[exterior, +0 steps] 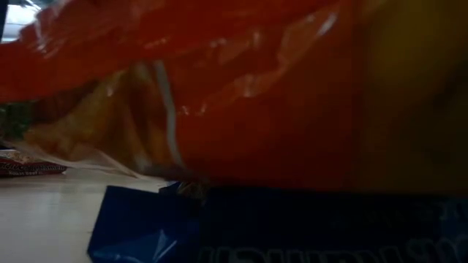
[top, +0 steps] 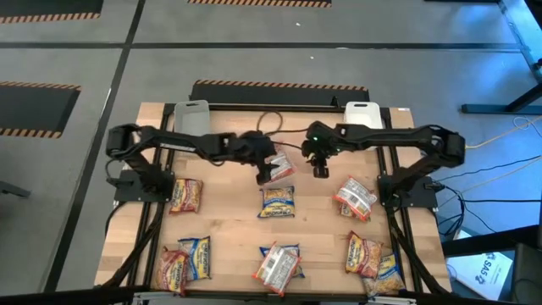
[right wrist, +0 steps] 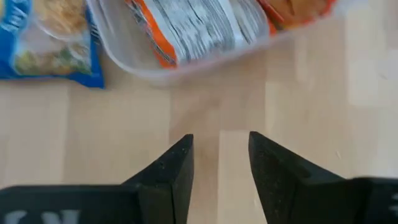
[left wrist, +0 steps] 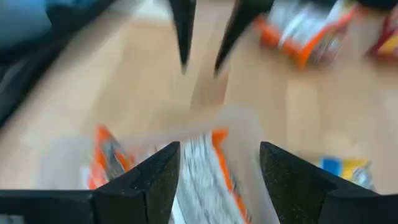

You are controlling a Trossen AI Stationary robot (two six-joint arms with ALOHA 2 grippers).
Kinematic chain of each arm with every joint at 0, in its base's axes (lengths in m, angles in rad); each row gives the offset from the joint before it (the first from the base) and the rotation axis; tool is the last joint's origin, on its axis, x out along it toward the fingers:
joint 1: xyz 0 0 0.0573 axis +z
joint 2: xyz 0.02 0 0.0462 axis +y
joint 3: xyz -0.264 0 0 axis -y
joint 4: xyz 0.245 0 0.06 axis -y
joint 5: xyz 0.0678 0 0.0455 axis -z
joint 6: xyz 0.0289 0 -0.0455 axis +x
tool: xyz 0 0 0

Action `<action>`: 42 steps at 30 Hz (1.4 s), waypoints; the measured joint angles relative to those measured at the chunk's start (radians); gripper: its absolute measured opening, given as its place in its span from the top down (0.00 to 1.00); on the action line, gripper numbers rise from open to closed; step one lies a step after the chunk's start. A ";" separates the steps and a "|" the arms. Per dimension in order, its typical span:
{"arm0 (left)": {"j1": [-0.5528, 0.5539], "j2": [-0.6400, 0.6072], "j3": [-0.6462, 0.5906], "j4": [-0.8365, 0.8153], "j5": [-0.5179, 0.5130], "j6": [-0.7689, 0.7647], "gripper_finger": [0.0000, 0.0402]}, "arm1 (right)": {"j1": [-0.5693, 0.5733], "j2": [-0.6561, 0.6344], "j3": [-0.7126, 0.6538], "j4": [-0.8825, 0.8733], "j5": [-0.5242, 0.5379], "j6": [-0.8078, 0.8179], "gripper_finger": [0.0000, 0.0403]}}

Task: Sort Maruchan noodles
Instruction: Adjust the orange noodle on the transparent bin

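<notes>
Maruchan noodle packets lie scattered on the wooden table (top: 229,212). A pink-orange packet (right wrist: 199,25), white back up, lies in a clear bin (right wrist: 186,65) at the table's middle. In the high view this packet (top: 278,172) sits just under my left gripper (top: 264,169). My left gripper (left wrist: 217,155) hangs open above it, the packet (left wrist: 205,174) showing blurred below the fingers. To the packet's right my right gripper (top: 320,172) is open over bare wood, with nothing between its fingers (right wrist: 219,146). A blue packet (right wrist: 43,43) lies beside the bin.
Other packets: dark red (top: 185,195), blue (top: 277,202), pink-orange (top: 356,196), and more along the near edge (top: 195,254) (top: 278,264) (top: 364,254). Two white bins (top: 191,114) (top: 362,113) stand at the far edge. An orange packet (exterior: 256,95) on a blue one (exterior: 219,226) fills the low view.
</notes>
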 joint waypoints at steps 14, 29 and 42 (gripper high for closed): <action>0.066 0.192 0.068 -0.124 0.010 -0.034 0.53 | -0.001 -0.108 -0.131 0.095 0.112 0.017 0.65; 0.084 0.236 0.059 -0.139 0.014 -0.018 0.53 | 0.000 -0.107 -0.131 0.149 0.065 0.021 0.65; 0.076 0.271 0.062 -0.121 0.017 0.020 0.78 | 0.000 -0.106 -0.131 0.157 0.058 0.021 0.65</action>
